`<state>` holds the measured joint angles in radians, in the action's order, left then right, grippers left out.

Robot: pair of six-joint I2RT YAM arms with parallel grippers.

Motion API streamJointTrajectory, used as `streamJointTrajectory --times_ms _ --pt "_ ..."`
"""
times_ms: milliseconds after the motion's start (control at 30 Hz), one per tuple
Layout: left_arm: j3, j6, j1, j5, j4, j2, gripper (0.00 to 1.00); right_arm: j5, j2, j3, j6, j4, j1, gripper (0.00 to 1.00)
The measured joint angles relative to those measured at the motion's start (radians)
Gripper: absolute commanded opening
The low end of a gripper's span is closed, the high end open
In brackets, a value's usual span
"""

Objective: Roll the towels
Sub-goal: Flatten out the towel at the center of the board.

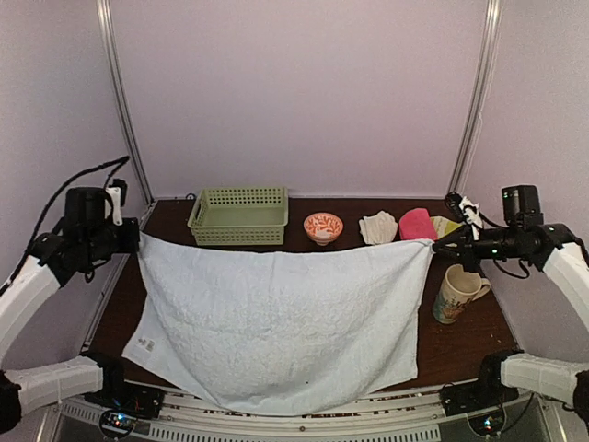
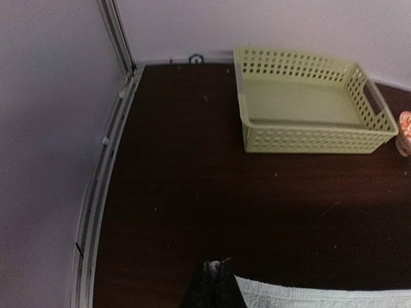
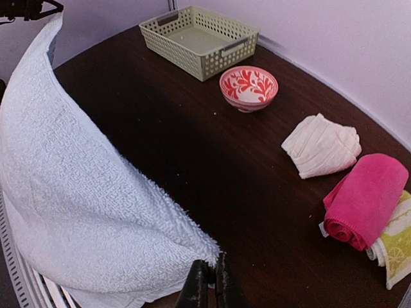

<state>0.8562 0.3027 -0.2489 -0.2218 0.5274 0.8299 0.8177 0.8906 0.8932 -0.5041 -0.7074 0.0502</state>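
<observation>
Pale blue towel [image 1: 276, 322] hides most of table [image 1: 460, 348].

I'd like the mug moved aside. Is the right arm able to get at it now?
Likely not yet: the right tool is shut on a corner of the pale blue towel. The mug stands close by, with nothing between.

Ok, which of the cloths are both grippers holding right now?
The big pale blue towel, stretched by two corners between the left gripper and right gripper; the off-white cloth, pink cloth and yellow-green cloth lie untouched at the back right.
</observation>
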Motion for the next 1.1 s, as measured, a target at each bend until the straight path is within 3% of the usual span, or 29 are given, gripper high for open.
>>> streamJointTrajectory --times_ms 100,200,300,433,667,867,967,1100 --pt "-0.021 0.011 0.0 -0.012 -0.008 0.232 0.0 -0.068 0.242 0.006 0.04 0.103 0.019 0.05" --pt "0.045 0.011 0.002 -0.051 -0.039 0.454 0.01 -0.146 0.484 0.095 0.065 0.161 0.042 0.16" --pt "0.165 0.008 0.014 -0.08 -0.074 0.665 0.3 -0.263 0.708 0.24 0.118 0.22 0.055 0.32" --pt "0.279 0.013 0.034 -0.097 -0.091 0.792 0.43 -0.367 0.841 0.357 0.187 0.264 0.056 0.38" --pt "0.264 0.026 0.038 -0.076 -0.053 0.674 0.48 -0.366 0.688 0.359 0.218 0.24 0.065 0.39" --pt "0.189 0.044 0.038 0.042 0.096 0.513 0.29 -0.334 0.476 0.251 0.103 0.145 0.165 0.34" --pt "0.137 0.053 0.038 0.142 0.191 0.491 0.17 -0.341 0.424 0.17 0.041 0.087 0.241 0.31" --pt "0.087 0.051 0.037 0.236 0.331 0.504 0.11 -0.383 0.39 0.064 -0.049 0.011 0.342 0.24"
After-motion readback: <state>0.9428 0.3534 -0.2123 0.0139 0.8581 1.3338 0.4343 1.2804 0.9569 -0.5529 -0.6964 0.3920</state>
